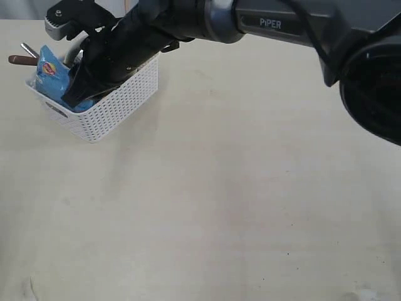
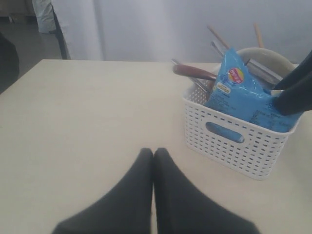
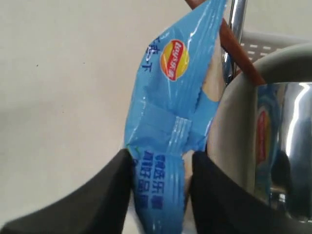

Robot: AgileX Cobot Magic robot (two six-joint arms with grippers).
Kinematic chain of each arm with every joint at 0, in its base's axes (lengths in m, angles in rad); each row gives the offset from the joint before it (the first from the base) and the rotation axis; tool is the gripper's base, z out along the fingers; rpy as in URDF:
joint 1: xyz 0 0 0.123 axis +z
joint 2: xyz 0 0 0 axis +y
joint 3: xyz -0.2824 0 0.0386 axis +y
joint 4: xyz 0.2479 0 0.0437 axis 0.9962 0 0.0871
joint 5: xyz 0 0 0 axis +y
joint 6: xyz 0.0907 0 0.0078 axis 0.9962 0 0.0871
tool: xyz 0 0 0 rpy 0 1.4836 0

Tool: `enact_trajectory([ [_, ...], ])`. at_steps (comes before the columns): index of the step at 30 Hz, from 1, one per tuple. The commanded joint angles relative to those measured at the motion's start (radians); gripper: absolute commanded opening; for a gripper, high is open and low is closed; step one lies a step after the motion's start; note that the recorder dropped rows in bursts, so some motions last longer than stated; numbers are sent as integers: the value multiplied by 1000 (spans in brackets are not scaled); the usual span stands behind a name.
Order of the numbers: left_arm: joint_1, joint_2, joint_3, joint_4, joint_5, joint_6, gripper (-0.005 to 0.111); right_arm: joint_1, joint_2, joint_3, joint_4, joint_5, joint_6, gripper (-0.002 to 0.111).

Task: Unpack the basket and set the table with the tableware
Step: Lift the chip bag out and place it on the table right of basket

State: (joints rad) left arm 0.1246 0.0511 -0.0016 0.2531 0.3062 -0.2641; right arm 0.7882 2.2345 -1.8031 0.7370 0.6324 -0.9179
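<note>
In the exterior view, the white lattice basket (image 1: pixel 119 103) stands on the pale table (image 1: pixel 219 188) at the far left corner of the scene. The right arm (image 1: pixel 269 25) reaches across from the right, and the right gripper (image 1: pixel 76 93) is dipped into the basket beside the blue snack packet (image 1: pixel 50 75). A reddish-brown spoon (image 1: pixel 22 60) sticks out past the basket's far left rim. This view does not make clear how the jaws stand. In the left wrist view, the left gripper (image 2: pixel 153 156) hangs well above bare tabletop, near the basket but apart from it, its two dark fingers pressed together with nothing between them. The basket stands ahead of it with a cut-out handle facing the camera. The packet stands upright inside, in front of a cream bowl (image 2: pixel 273 56), and wooden chopsticks (image 2: pixel 217 35) rise above the rim. In the right wrist view, the right gripper's fingers flank the lower part of the packet, one on each side and touching it, so the jaws are narrowed onto it. Just beside the packet sits the bowl, with a shiny steel cup (image 3: pixel 282 146) inside.
</note>
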Motion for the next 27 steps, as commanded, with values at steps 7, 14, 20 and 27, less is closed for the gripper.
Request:
enact_trajectory([
  [7,-2,-6,2,8,-5,-2,0,-1,0,-4,3,24,13,1],
  [14,-2,-6,2,8,-5,-2,0,-1,-17,-4,3,31,13,0],
  [20,-2,-6,2,8,-5,-2,0,-1,-121,-4,3,48,13,0],
  [27,-2,-6,2,8,-5,-2,0,-31,-290,-4,-180,178,185,0],
])
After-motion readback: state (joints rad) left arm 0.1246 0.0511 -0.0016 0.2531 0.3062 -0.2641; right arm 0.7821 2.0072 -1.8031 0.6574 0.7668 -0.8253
